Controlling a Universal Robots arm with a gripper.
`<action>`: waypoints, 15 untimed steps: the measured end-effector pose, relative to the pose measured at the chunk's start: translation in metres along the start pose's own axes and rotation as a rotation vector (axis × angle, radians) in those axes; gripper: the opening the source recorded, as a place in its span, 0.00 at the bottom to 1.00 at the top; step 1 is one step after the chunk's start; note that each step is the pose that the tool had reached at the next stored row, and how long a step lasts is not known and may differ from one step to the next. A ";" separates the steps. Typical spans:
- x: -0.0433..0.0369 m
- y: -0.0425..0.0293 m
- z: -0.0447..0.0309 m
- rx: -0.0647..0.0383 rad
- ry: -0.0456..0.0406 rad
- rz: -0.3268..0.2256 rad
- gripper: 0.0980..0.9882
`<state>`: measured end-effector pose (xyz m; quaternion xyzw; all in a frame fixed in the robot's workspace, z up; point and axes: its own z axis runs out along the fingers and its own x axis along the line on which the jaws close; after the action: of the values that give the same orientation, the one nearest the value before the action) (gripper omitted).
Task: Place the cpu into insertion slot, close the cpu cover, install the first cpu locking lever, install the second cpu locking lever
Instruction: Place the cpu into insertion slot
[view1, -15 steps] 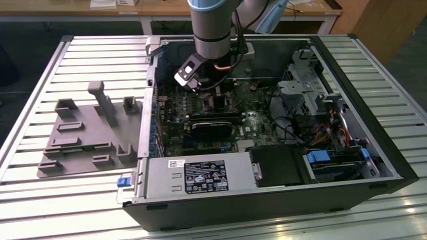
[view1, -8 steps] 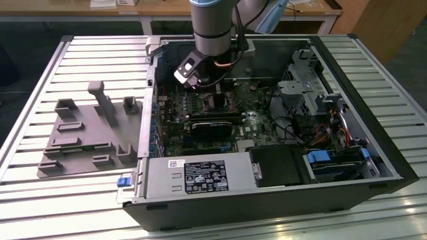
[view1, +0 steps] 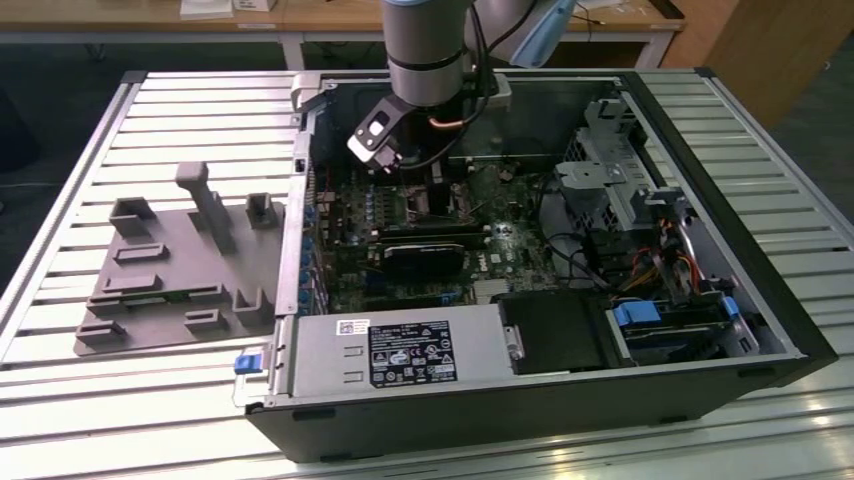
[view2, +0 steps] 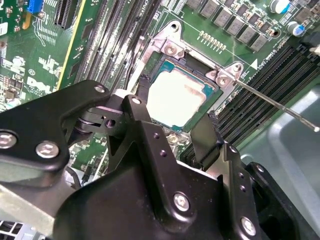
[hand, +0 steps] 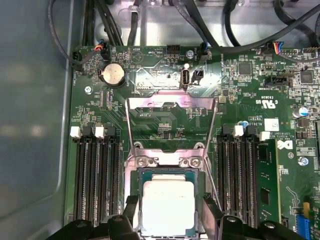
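- My gripper (hand: 170, 201) had its jaws wide open, right over the cpu (hand: 167, 212).
- It lay flat in the insertion slot (hand: 170, 160) (cpu cover (hand: 171, 103) raised).

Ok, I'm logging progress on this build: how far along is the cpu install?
Done: the cpu looks seated flat in the insertion slot. In hand: the gripper sits right over the cpu; it is not gripping the chip. Left: the cpu cover is swung back off the socket, not closed, and a thin locking lever juts out free, unlatched.
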<state>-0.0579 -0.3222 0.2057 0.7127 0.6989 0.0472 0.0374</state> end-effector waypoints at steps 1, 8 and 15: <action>0.0000 0.0000 -0.0001 0.000 0.0001 0.000 0.57; 0.0000 0.0001 -0.0007 0.000 0.0000 0.000 0.28; 0.0000 0.0001 -0.0012 0.000 0.0000 0.000 0.02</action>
<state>-0.0579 -0.3222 0.2070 0.7127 0.6989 0.0473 0.0373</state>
